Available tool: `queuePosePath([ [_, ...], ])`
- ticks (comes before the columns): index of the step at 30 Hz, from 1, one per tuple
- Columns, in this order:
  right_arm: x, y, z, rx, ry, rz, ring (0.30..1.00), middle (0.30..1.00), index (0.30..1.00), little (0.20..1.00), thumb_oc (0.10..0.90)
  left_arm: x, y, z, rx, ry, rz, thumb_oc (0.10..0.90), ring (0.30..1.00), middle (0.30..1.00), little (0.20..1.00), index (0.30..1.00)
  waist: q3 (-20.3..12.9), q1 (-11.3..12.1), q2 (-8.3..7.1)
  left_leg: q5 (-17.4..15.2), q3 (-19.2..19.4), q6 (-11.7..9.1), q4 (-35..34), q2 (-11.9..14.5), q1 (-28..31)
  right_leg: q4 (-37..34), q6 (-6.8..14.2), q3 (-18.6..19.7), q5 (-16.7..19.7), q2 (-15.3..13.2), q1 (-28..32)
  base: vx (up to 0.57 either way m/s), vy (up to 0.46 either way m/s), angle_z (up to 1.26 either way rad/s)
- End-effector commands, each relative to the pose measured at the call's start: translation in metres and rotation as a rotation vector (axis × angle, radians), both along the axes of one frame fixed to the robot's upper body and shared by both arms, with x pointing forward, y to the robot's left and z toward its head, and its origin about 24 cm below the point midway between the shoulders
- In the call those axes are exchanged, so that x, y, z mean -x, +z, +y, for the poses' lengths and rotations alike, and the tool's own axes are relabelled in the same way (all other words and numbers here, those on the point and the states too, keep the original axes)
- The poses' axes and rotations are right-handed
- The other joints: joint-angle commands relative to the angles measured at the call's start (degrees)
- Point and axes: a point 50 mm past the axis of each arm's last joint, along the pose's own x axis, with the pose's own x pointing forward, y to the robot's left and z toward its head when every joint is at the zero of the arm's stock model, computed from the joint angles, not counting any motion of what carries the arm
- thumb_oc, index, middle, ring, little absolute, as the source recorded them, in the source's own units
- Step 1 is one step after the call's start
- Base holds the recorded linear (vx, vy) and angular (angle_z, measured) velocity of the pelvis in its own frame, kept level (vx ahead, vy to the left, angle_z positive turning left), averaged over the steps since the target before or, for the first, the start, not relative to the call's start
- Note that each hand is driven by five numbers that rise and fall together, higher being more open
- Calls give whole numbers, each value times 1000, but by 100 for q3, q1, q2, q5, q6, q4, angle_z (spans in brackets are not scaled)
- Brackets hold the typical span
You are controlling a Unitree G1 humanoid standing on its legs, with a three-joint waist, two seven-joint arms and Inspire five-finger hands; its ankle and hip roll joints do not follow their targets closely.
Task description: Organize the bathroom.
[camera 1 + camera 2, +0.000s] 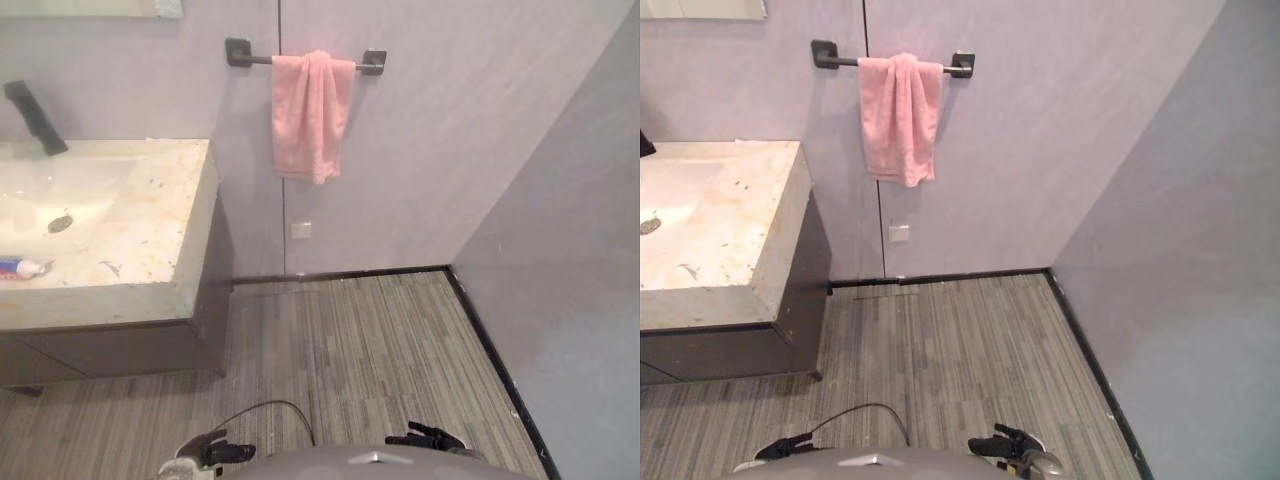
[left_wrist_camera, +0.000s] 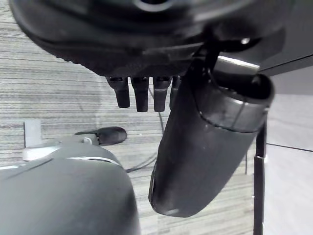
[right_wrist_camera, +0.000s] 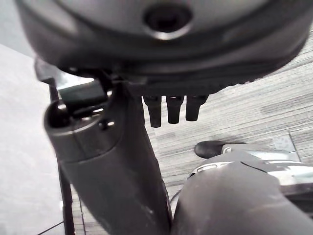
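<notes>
A pink towel (image 1: 310, 115) hangs bunched over a dark bar (image 1: 240, 52) on the far wall. To the left stands a marble vanity counter (image 1: 150, 240) with a white basin, its drain (image 1: 60, 223) and a black tap (image 1: 35, 118). A small tube with a blue and red body (image 1: 22, 267) lies on the counter's front left part. My left hand (image 1: 215, 450) and right hand (image 1: 425, 437) hang low by my sides, far from the towel and counter. In the wrist views the left hand (image 2: 205, 147) and right hand (image 3: 112, 166) have straight fingers and hold nothing.
Grey striped floor (image 1: 350, 340) stretches between the vanity and a plain wall (image 1: 580, 280) on the right. A small white plate (image 1: 301, 230) sits low on the far wall under the towel. A dark cabinet (image 1: 120, 350) lies beneath the counter.
</notes>
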Motion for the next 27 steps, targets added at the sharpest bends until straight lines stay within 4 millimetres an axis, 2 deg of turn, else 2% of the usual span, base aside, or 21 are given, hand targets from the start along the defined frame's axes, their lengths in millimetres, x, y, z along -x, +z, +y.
queuePosePath([
  [1, -54, 25, -17, 84, 92, -226, 900, 900, 900, 900, 800, -62, 19, -8, 40, -57, -234, 800, 900, 900, 900, 900, 381, -184, 636, -576, 694, 120, 259, 99, 98, 2293, 682, -118, -806, -262, -1095, -7, 78, -32],
  [3, -77, 43, -22, 112, 114, -378, 900, 900, 900, 900, 800, -85, 30, -10, 75, -83, -315, 800, 900, 900, 900, 900, 525, -295, 742, -615, 724, 142, 307, 186, 154, 3240, 710, 6, -588, -423, -1605, 80, 22, -8],
  [4, -96, 61, -24, 138, 128, -505, 900, 900, 900, 900, 800, -104, 42, -11, 62, -116, -395, 800, 900, 900, 900, 900, 581, -353, 739, -632, 668, 127, 323, 146, 231, 3229, 715, 42, -491, -501, -1616, 134, -26, 16],
  [5, -98, 63, -24, 142, 131, -520, 900, 900, 900, 900, 800, -105, 43, -11, 64, -113, -401, 800, 900, 900, 900, 900, 570, -346, 754, -632, 672, 118, 328, 160, 220, 3155, 709, 39, -452, -486, -1608, 194, -72, 12],
  [7, -120, 89, -20, 165, 159, -686, 900, 900, 900, 900, 800, -127, 64, -14, 77, -76, -532, 800, 900, 900, 900, 900, 547, -343, 748, -633, 615, 64, 316, 94, 273, 2448, 696, -52, -360, -528, -1397, 239, -137, -1],
  [8, -138, 117, -12, 193, 209, -836, 900, 900, 900, 900, 800, -148, 89, -17, 65, -74, -665, 800, 900, 900, 900, 900, 538, -342, 686, -686, 586, 16, 317, 8, 330, 1273, 690, -177, -302, -577, -1161, 253, -177, -10],
  [9, -141, 123, -10, 195, 218, -878, 900, 900, 900, 900, 800, -152, 94, -18, 74, -67, -697, 800, 900, 900, 900, 900, 547, -346, 678, -704, 577, 9, 317, -3, 350, 1049, 697, -213, -267, -576, -1101, 310, -237, -29],
  [10, -153, 147, -5, 203, 238, -999, 900, 900, 900, 900, 800, -167, 119, -22, 81, -57, -815, 800, 900, 900, 900, 900, 578, -347, 631, -816, 531, 29, 335, -62, 396, 608, 731, -224, 13, -621, -1114, 209, -167, -35],
  [12, -159, 163, -1, 210, 247, -1091, 900, 900, 900, 900, 800, -178, 140, -26, 70, -83, -919, 800, 900, 900, 900, 900, 628, -344, 600, -961, 487, 85, 370, -88, 459, 608, 750, -143, 294, -679, -1246, 259, -208, -34],
  [13, -165, 179, 2, 228, 260, -1182, 900, 900, 900, 900, 800, -186, 158, -31, 40, -103, -997, 800, 900, 900, 900, 900, 656, -341, 614, -1013, 459, 115, 393, -81, 504, 529, 780, -92, 175, -636, -1257, 309, -256, -7],
  [14, -167, 186, 4, 234, 266, -1228, 900, 900, 900, 900, 800, -188, 166, -33, 35, -109, -1047, 800, 900, 900, 900, 900, 662, -337, 621, -1020, 443, 125, 417, -71, 513, 505, 789, -92, 78, -597, -1225, 378, -360, 13],
  [15, -175, 209, 13, 237, 281, -1339, 900, 900, 900, 900, 800, -199, 190, -48, 74, -124, -1136, 800, 900, 900, 900, 900, 614, -274, 620, -1081, 421, 161, 623, -44, 457, 509, 754, -171, -146, -502, -1105, 281, -295, 25],
  [17, -180, 218, 20, 246, 296, -1392, 900, 900, 900, 900, 800, -202, 205, -55, 55, -151, -1192, 800, 900, 900, 900, 900, 575, -226, 615, -1126, 435, 153, 753, -50, 424, 501, 728, -208, -231, -460, -1042, 241, -249, 29],
  [19, -193, 245, 37, 236, 302, -1500, 900, 900, 900, 900, 800, -207, 233, -67, 33, -146, -1310, 800, 900, 900, 900, 900, 483, -102, 517, -1258, 505, 58, 1420, -88, 228, 460, 603, -170, -391, -348, -833, 315, -312, 20],
  [21, -195, 251, 40, 230, 313, -1526, 900, 900, 900, 900, 800, -207, 239, -67, 17, -122, -1341, 800, 900, 900, 900, 900, 459, -56, 488, -1196, 515, -7, 1654, -71, 109, 414, 528, -151, -446, -288, -728, 171, -191, -15],
  [24, -204, 279, 48, 264, 357, -1645, 900, 900, 900, 900, 800, -205, 270, -70, -116, -105, -1513, 800, 900, 900, 900, 900, 436, 126, 247, -863, 597, -285, 3315, 35, -656, 123, 161, -198, -565, -142, -295, 211, -246, 1],
  [26, -206, 288, 48, 302, 358, -1683, 900, 900, 900, 900, 800, -205, 279, -73, -175, -149, -1572, 800, 900, 900, 900, 900, 439, 159, 193, -913, 604, -291, 3577, 113, -859, 102, 94, -292, -595, -119, -213, 179, -128, 3],
  [27, -210, 300, 45, 296, 323, -1715, 900, 900, 900, 900, 800, -206, 288, -79, -198, -188, -1613, 800, 900, 900, 900, 900, 451, 206, 160, -1056, 643, -258, 3383, 172, -834, 96, 49, -456, -630, -76, -145, 264, -94, 13],
])
